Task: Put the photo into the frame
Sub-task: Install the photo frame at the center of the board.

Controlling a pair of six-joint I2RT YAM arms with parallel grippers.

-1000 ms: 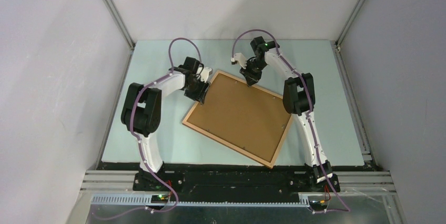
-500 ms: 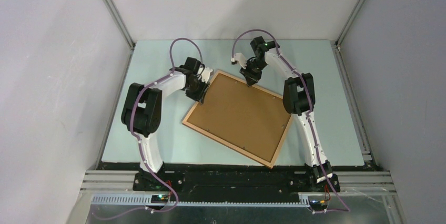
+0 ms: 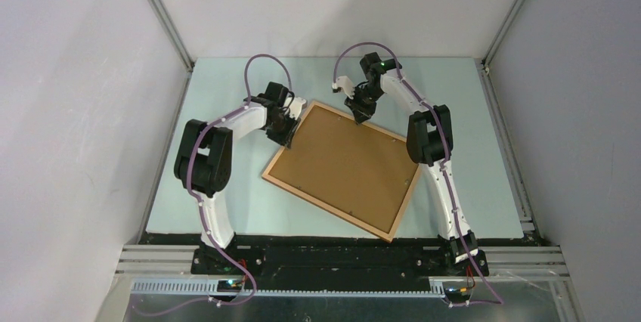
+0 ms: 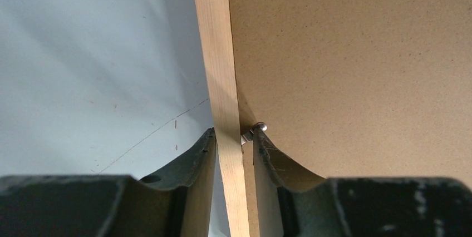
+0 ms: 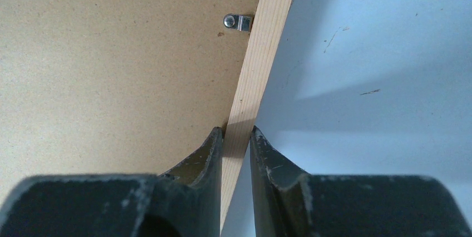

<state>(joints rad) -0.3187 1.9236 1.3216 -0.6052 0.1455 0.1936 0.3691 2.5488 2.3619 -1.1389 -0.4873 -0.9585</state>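
Frame (image 4: 220, 53) lies face down on the table (image 3: 491, 171); no photo shows. Right gripper (image 5: 236, 130) pinches 1 rail; left gripper (image 4: 234, 132) is around another, tight or loose I cannot tell. A loose hold could let it slip or twist.

walls (image 3: 75, 110): plain white | table (image 3: 484, 171): pale blue-green | light: soft, even

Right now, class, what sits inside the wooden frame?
A brown backing board fills the frame, with a small metal clip at its edge. Anything beneath the board is covered.
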